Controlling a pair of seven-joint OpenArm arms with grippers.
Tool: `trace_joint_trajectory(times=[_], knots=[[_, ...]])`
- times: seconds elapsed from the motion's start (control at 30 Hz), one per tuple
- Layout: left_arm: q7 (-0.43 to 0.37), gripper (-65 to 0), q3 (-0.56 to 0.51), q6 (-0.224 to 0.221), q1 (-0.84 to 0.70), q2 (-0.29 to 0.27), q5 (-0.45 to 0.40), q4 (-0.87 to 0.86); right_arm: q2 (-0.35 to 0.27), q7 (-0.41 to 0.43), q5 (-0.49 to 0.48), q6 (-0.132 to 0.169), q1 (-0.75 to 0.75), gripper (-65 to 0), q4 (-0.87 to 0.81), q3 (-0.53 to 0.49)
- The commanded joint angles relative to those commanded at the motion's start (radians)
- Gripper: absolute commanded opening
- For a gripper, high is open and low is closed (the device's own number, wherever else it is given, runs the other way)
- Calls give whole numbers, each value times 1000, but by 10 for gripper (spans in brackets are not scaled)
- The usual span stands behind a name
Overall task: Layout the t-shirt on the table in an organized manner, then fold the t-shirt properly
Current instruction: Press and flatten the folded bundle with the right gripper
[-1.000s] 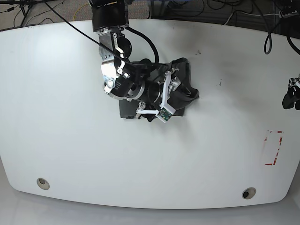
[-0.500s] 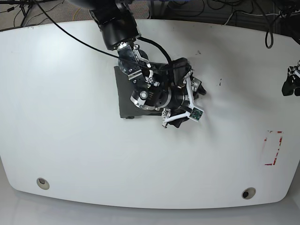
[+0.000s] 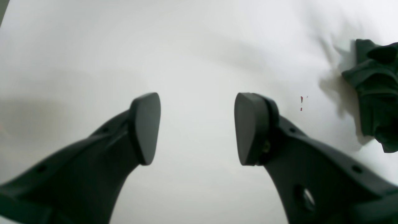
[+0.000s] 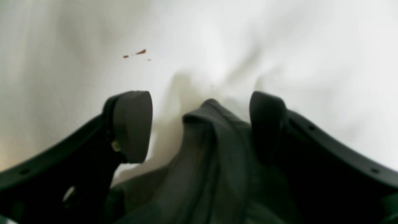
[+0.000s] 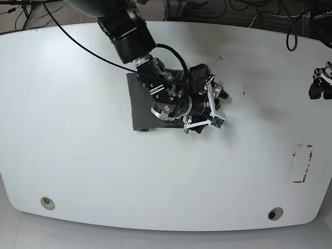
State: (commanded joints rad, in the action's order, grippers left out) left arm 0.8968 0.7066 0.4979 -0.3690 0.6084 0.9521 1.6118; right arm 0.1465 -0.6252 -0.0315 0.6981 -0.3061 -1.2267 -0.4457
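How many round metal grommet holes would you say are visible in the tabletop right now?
2. One grommet hole sits near the table's front-left edge in the base view; the other grommet hole sits near the front-right edge. The arm and t-shirt could hide more.

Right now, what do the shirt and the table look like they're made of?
Shirt: soft woven or knit cloth, matte charcoal; it bunches into folds between the right gripper's open fingers. Table: hard, smooth, glossy white, probably laminate or painted board; it shows soft reflections and shadows.
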Motion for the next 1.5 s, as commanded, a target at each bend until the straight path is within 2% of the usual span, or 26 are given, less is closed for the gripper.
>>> trace_joint_trajectory(times=[0.07, 0.1, 0.13, 0.2, 0.3, 0.6, 0.73, 0.97, 1.17, 1.5], knots=[[0, -290, 0, 0, 0, 0, 0, 0, -12, 15, 0, -2, 2, -339, 3, 0], [0, -290, 0, 0, 0, 0, 0, 0, -15, 21, 0, -12, 3, -382, 3, 0], [0, -290, 0, 0, 2, 0, 0, 0, -17, 25, 0, -27, 5, -457, 3, 0], [0, -290, 0, 0, 2, 0, 0, -2, -17, 28, 0, -38, 6, -541, 3, 0], [0, -290, 0, 0, 2, 0, 0, -2, -18, 28, 0, -39, 6, -631, -2, 0], [0, -290, -8, 0, 3, -2, 0, 2, -18, 25, -2, -39, 29, -642, -118, 2], [0, -290, -8, 0, 3, -2, 0, -2, -18, -35, -2, -39, 44, -644, -222, 3], [0, -290, -9, 0, 3, -2, 0, -3, -48, -63, -2, -42, 57, -644, -362, 6], [0, -290, -9, 0, 3, -2, 0, -3, -43, -64, -11, -56, 46, -644, -379, 100], [0, -290, -61, 0, 2, -2, 0, 0, -43, -55, -11, -56, -8, -636, -305, 141]])
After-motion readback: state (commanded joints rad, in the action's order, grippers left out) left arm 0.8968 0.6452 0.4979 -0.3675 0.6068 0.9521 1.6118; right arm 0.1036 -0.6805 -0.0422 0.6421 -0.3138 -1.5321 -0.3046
